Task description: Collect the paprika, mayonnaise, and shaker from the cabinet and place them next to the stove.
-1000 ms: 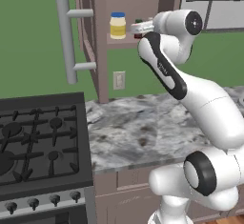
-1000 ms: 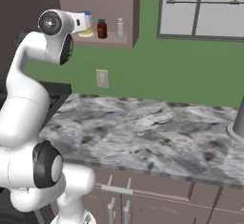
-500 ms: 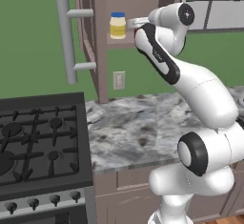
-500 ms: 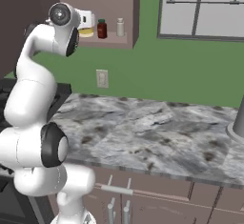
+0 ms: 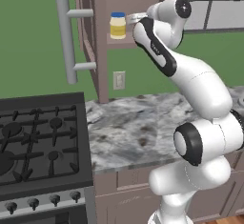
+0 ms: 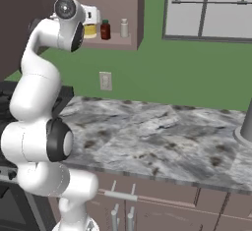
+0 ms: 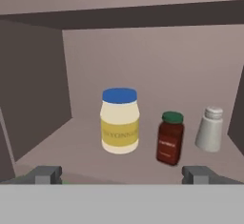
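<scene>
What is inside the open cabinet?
On the cabinet shelf stand the mayonnaise, the paprika beside it and the shaker at the far end, all upright and apart. Nothing covers them in the hand view.

Cabinet [image 6: 123, 9] shelf holds 3 containers in a row: mayonnaise [image 6: 90, 30] leftmost, partly hidden behind the arm's hand; paprika [image 6: 105, 30] just beside it; shaker [image 6: 124, 28] to the right, slightly apart. Gripper tips visible in the hand view. White wall outlet [image 6: 105, 80] sits below the shelf, above the marbled grey counter [image 6: 162, 136]. Window [image 6: 209, 9] upper right.
</scene>
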{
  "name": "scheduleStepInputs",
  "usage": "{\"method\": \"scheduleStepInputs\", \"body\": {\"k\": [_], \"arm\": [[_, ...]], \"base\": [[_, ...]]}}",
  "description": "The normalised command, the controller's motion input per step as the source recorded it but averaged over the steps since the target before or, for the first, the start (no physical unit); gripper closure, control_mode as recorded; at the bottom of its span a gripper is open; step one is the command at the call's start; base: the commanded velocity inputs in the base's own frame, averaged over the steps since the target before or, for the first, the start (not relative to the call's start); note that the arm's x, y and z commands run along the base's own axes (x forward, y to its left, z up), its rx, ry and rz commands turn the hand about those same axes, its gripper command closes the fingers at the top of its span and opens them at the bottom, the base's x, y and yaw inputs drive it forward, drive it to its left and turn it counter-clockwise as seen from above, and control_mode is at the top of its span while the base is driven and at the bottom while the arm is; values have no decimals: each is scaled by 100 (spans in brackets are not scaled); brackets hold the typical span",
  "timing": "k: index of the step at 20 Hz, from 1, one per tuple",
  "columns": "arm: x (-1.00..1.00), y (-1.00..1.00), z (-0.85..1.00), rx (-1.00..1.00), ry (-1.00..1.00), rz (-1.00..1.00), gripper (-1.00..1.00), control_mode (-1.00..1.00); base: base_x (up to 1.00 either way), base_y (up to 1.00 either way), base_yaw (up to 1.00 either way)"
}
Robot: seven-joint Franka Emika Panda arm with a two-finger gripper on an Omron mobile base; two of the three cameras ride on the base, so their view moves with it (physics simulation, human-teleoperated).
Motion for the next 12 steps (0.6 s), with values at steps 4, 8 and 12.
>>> {"method": "scheduleStepInputs", "body": {"k": [4, 8, 12], "arm": [[23, 7, 8, 0, 0, 0, -100, -100], [25, 14, 0, 0, 0, 0, -100, -100], [27, 14, 0, 0, 0, 0, -100, -100]], "base": [[0, 0, 0], [0, 0, 0], [0, 0, 0]]}}
